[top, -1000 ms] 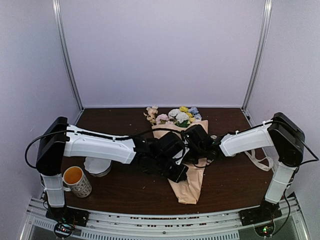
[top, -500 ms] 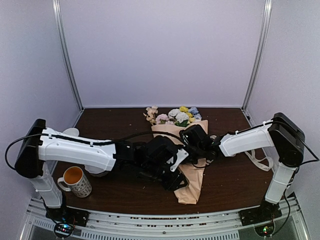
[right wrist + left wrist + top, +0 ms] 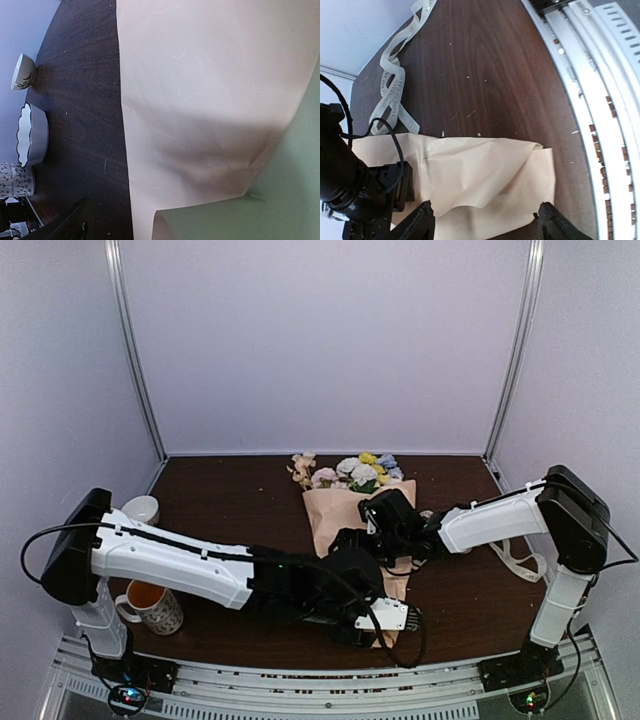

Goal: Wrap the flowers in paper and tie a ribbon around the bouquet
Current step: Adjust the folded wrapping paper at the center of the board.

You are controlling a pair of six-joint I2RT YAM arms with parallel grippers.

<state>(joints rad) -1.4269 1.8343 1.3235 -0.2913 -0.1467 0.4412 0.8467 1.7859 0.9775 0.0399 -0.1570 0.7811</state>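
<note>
1. The left gripper (image 3: 487, 222) hangs low over the near end of the paper (image 3: 485, 175), its two dark fingertips (image 3: 424, 220) spread wide.
2. The peach paper lies creased on the dark table (image 3: 485, 60).
3. A cream lettered ribbon (image 3: 395, 90) twists just beside the paper.
4. The black right arm (image 3: 350, 185) covers the paper's middle.
5. A metal rail (image 3: 600, 75) edges the table.

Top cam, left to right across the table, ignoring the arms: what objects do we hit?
mug → bouquet → ribbon. The small white cup is left out: it sits straight behind the mug, so its place in the order is unclear.
</note>
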